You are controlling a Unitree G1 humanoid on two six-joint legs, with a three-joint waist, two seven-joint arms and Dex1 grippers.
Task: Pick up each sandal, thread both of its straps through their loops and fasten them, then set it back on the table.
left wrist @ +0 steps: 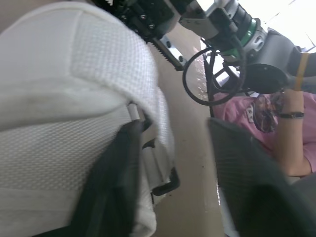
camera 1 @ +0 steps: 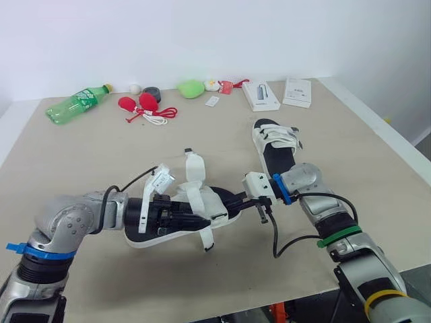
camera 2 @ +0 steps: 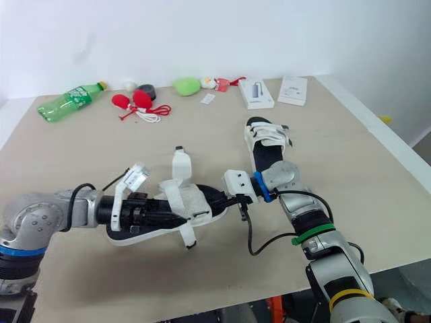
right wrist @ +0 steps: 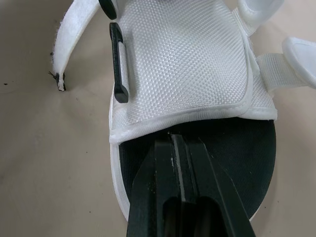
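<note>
Because the near sandal (camera 1: 195,208) looks light, with a stiff sole and floppy woven straps, it is best held by the sole edge, leaving the straps free. It lies mid-bench (camera 1: 81,155) between the arms. The left gripper (left wrist: 175,128) is partly open, one finger against the white upper. The right gripper (right wrist: 175,143) is closed, tips together on the black footbed. One strap (camera 1: 194,168) stands loose. The other sandal (camera 1: 275,145) rests farther back. A green bottle (camera 1: 75,104) lies sideways; I cannot tell its contents.
</note>
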